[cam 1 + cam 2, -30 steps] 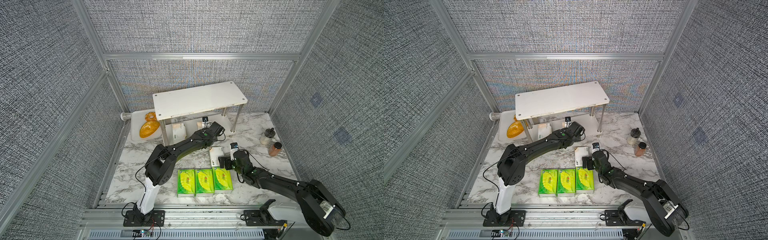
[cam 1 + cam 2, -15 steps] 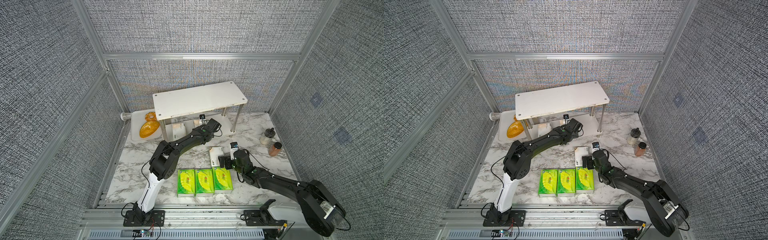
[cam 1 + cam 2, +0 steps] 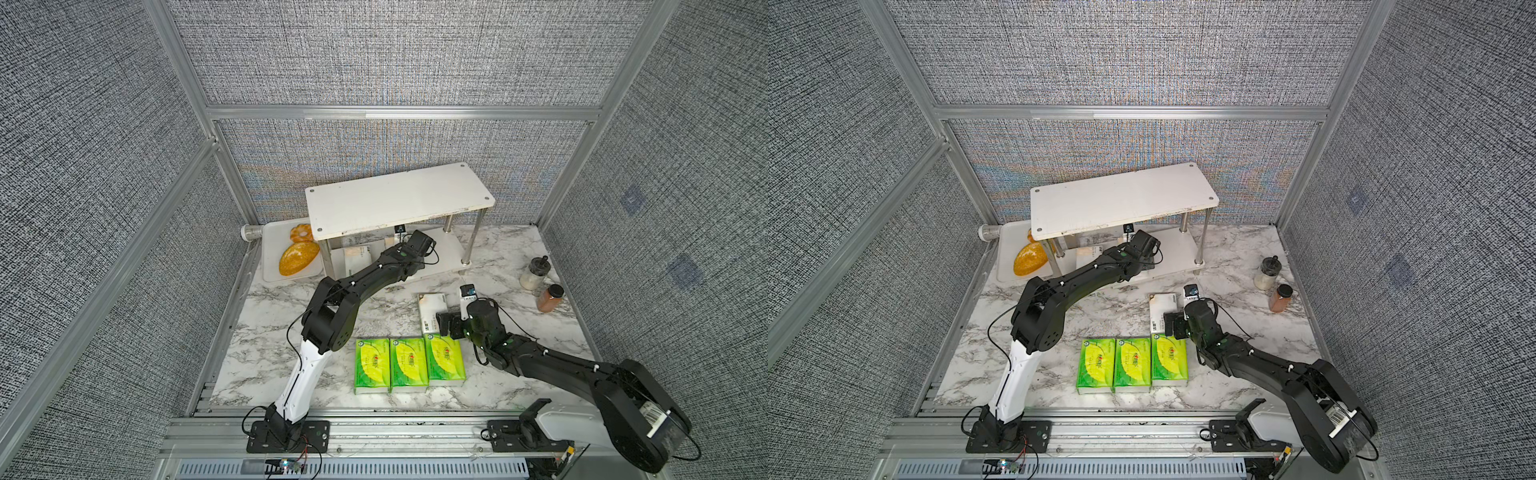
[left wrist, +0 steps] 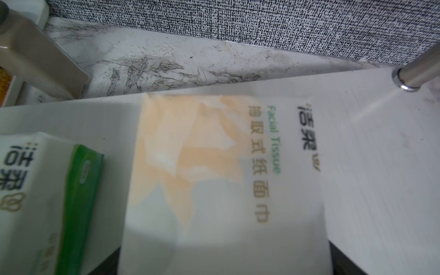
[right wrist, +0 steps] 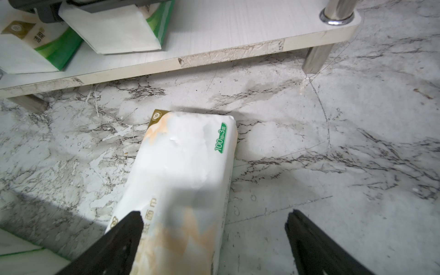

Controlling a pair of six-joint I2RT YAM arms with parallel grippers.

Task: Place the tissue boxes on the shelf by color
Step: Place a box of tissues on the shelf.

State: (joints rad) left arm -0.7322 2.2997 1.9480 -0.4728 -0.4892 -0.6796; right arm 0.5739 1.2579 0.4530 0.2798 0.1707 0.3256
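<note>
- Deeper under the shelf (image 3: 399, 199) the left arm (image 3: 374, 274) has been pushed over the last second, its elbow drawn up and nearer the shelf; the right arm (image 3: 540, 361) is found where it was.
- In both top views that arm's fingertips are hidden by the arm itself, and little of the lower tier (image 3: 449, 253) is given away.
- The gap is filled by the left wrist view: the middle white pack (image 4: 214, 178) is seen on the lower tier, right at the left end effector (image 4: 222, 262), with the outer white pack (image 4: 35, 190) just beside it.
- Whether the left end effector is pinching that pack or spread off it cannot be told; only dark slivers are shown at the pack's sides.
- The right end effector (image 5: 214, 214) is seen spread wide at the loose white pack (image 5: 181, 178), which lies on the tabletop (image 5: 333, 154) before the shelf; one finger (image 5: 123, 238) is overlapping the pack, the other is set over bare marble.
- Only by the top views are the three green packs (image 3: 409, 363) shown whole, lined up side by side at the tabletop's front.
- A tray (image 3: 270, 257) with bread (image 3: 297, 257) is seen beside the shelf, and two jars (image 3: 534, 272) are stood close together, at the right.
</note>
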